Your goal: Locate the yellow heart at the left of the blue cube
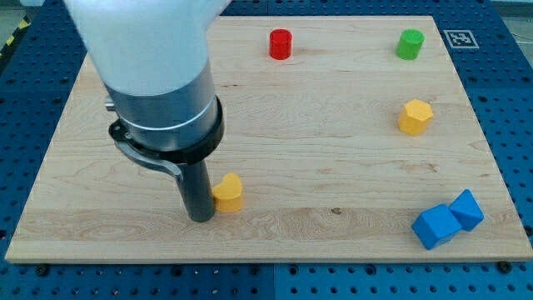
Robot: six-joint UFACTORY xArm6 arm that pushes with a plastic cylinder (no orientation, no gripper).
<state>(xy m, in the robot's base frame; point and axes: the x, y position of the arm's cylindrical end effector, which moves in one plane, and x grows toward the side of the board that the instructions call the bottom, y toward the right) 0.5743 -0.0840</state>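
The yellow heart [228,192] lies on the wooden board [333,117], left of centre near the view's bottom. My tip [201,217] stands right against the heart's left side; the two look to be touching. The blue cube [437,227] sits far to the right near the bottom right corner, with a second blue block [467,208] touching it on its upper right. The arm's white and grey body fills the upper left of the view and hides part of the board behind it.
A red cylinder [281,44] stands near the top centre. A green cylinder [410,43] stands near the top right. A yellow hexagon block [415,117] lies at the right, above the blue blocks. A marker tag [460,38] sits beyond the board's top right corner.
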